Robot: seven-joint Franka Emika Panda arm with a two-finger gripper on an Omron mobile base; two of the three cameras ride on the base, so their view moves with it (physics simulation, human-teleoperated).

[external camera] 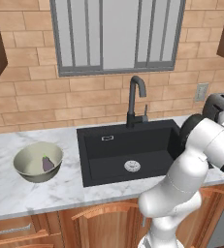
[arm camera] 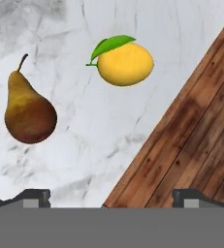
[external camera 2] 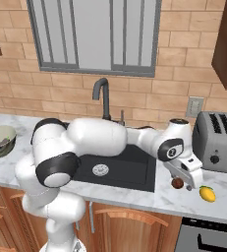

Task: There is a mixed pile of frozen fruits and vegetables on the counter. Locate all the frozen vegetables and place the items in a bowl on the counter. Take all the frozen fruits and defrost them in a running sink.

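On the marble counter [external camera 2: 134,199], the claw [external camera 2: 184,178] hangs spread just above a red-brown pear [arm camera: 28,111]; a lemon [arm camera: 124,63] lies beyond.

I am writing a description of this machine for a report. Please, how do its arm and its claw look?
The arm is made of thick, rounded, glossy white segments joined by dark grey to black bands at the joints. The white claw at its end carries two small dark finger tips with squared ends. No cables are visible.

My arm [external camera 2: 98,140] is glossy white, built of rounded, bulging segments with dark charcoal bands at the joints. My wrist carries a dark round cap, and my two finger tips [arm camera: 33,197] are small, dark and blocky.
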